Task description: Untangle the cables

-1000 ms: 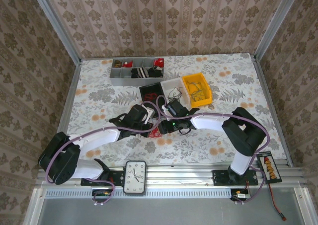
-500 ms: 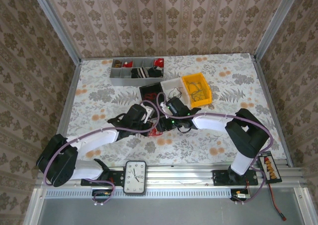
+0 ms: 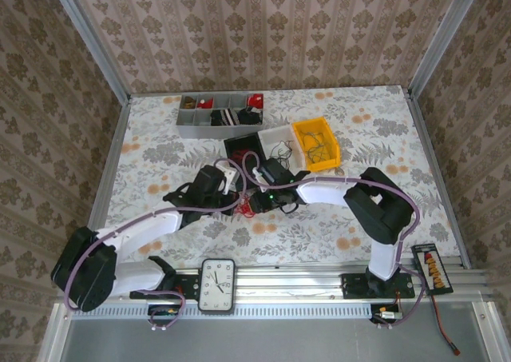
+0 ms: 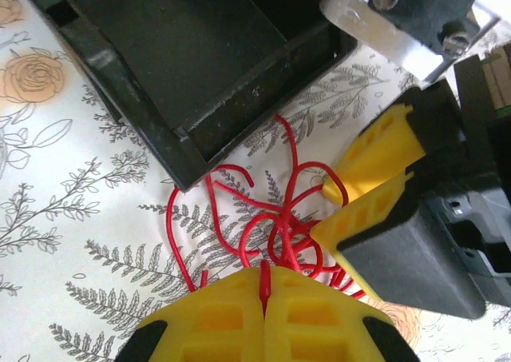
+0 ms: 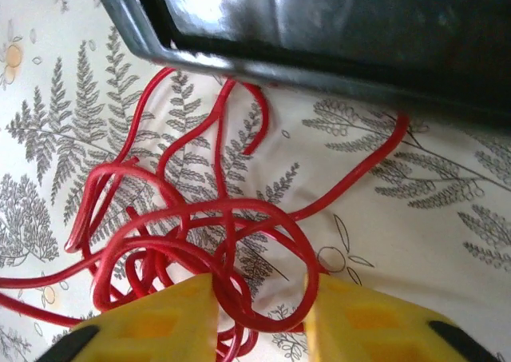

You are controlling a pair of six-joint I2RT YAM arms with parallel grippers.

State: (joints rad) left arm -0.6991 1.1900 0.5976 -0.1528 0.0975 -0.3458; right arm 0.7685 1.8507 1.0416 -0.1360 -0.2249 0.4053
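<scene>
Left gripper pinches red cables; right gripper parted astride loops (ends hidden).

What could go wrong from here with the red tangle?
1. The left pincer is shut on one strand of the red clump, while the right pincer straddles several loops. Pulling apart may tighten the knot.
2. Strands run up against the black bin wall and could snag on it or drag it.
3. The pincers sit close together, so their fingers might collide.
</scene>
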